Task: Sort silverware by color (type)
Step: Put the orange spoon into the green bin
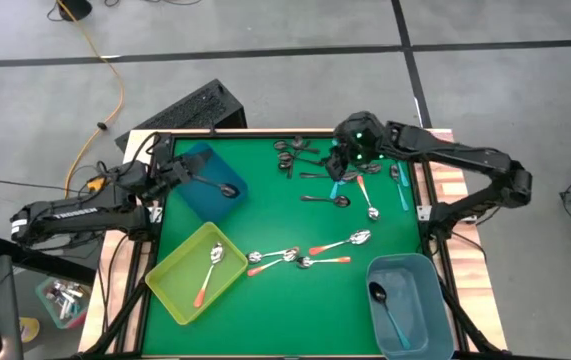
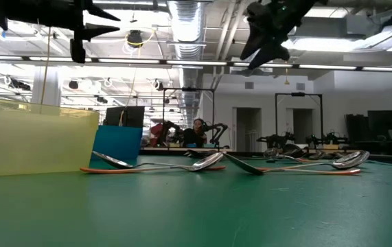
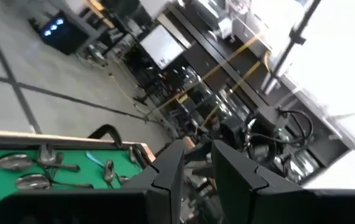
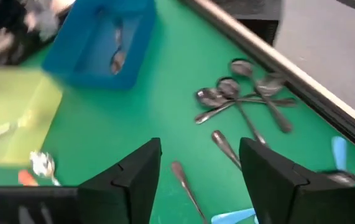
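Spoons lie scattered on the green table (image 1: 265, 215). Several all-dark ones lie bunched at the far edge (image 1: 295, 155) (image 4: 245, 93). Teal-handled ones (image 1: 402, 185) lie at the far right and orange-handled ones (image 1: 340, 243) toward the near middle. My right gripper (image 1: 340, 165) (image 4: 199, 149) hangs open above the table beside the dark bunch, slanting down, with nothing between its fingers. My left gripper (image 1: 177, 170) (image 3: 197, 149) stays above the table's far left edge next to the dark blue bin (image 1: 205, 180). Its fingers are a little apart and hold nothing.
The dark blue bin holds one dark spoon. A yellow-green bin (image 1: 195, 270) at the near left holds an orange-handled spoon. A light blue bin (image 1: 405, 305) at the near right holds a teal-handled one. A raised frame (image 1: 435, 200) rims the table.
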Controlling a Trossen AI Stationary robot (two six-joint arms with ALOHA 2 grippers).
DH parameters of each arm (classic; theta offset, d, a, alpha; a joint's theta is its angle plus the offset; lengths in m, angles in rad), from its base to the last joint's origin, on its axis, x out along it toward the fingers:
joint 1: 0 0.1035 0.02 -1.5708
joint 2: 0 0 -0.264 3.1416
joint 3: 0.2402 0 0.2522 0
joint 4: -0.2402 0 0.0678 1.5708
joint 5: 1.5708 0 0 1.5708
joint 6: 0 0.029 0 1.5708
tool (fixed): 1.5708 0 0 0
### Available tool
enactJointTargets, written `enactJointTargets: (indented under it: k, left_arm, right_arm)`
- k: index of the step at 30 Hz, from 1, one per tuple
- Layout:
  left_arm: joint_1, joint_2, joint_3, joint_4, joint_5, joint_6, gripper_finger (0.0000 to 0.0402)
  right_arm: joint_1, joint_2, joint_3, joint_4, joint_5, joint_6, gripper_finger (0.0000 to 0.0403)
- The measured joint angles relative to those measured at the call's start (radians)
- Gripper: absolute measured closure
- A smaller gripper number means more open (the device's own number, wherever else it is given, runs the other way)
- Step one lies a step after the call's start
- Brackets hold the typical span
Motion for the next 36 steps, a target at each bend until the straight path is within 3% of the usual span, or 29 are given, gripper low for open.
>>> enactJointTargets:
  k: [6,9,13,19,22,25,36]
  left_arm:
    - [0.0,0.0,0.0,0.01,-0.008,0.058,0.0332]
    - [0.0,0.0,0.0,0.01,-0.025,0.064,0.0332]
    - [0.0,0.0,0.0,0.007,-0.019,0.067,0.0333]
    - [0.0,0.0,0.0,-0.015,0.04,0.068,0.0333]
    - [0.0,0.0,0.0,-0.038,0.05,0.068,0.0333]
    - [0.0,0.0,0.0,-0.052,0.049,0.068,0.0333]
    - [0.0,0.0,0.0,-0.059,0.053,0.066,0.0333]
  right_arm:
    - [0.154,0.053,0.001,-0.09,-0.023,-0.133,0.0175]
    - [0.226,0.071,0.001,-0.186,-0.021,-0.109,0.018]
    - [0.279,0.102,-0.001,-0.4,0.007,0.094,0.0182]
    - [0.306,0.095,-0.062,-0.627,0.065,0.587,0.0182]
    - [0.304,0.063,-0.118,-0.632,0.098,0.733,0.0182]
    - [0.267,0.031,-0.173,-0.561,0.114,0.775,0.0182]
    - [0.103,0.017,-0.353,-0.422,0.114,0.622,0.0182]
